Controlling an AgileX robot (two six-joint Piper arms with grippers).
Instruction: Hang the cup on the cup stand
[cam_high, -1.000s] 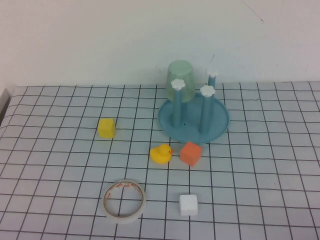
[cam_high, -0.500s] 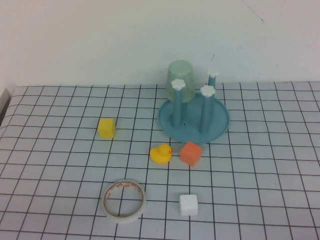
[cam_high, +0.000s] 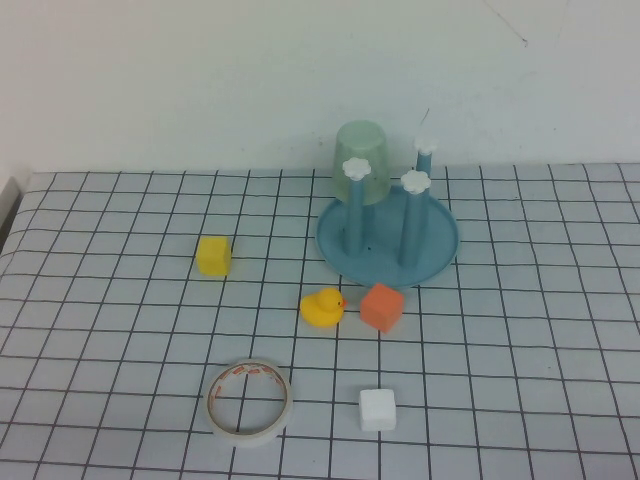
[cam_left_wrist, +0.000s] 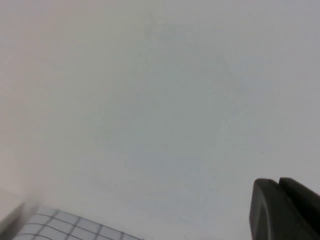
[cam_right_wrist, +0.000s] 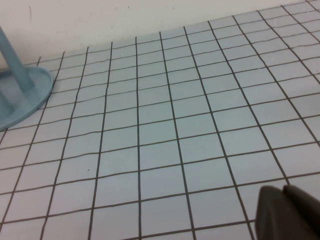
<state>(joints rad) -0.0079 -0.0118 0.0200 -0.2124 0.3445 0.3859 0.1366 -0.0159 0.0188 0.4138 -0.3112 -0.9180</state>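
The pale mint-green cup (cam_high: 362, 160) sits upside down over the back-left peg of the blue cup stand (cam_high: 388, 240), at the far middle of the table. White flower caps top the other pegs (cam_high: 414, 182). Neither arm shows in the high view. In the left wrist view my left gripper (cam_left_wrist: 279, 184) is shut and empty, facing the bare wall. My right gripper (cam_right_wrist: 285, 192) is shut and empty above the gridded cloth, with the cup stand's edge (cam_right_wrist: 30, 92) off to one side.
A yellow cube (cam_high: 213, 255), a yellow rubber duck (cam_high: 322, 307), an orange cube (cam_high: 381, 306), a white cube (cam_high: 377, 410) and a tape roll (cam_high: 248, 401) lie on the gridded cloth in front of the stand.
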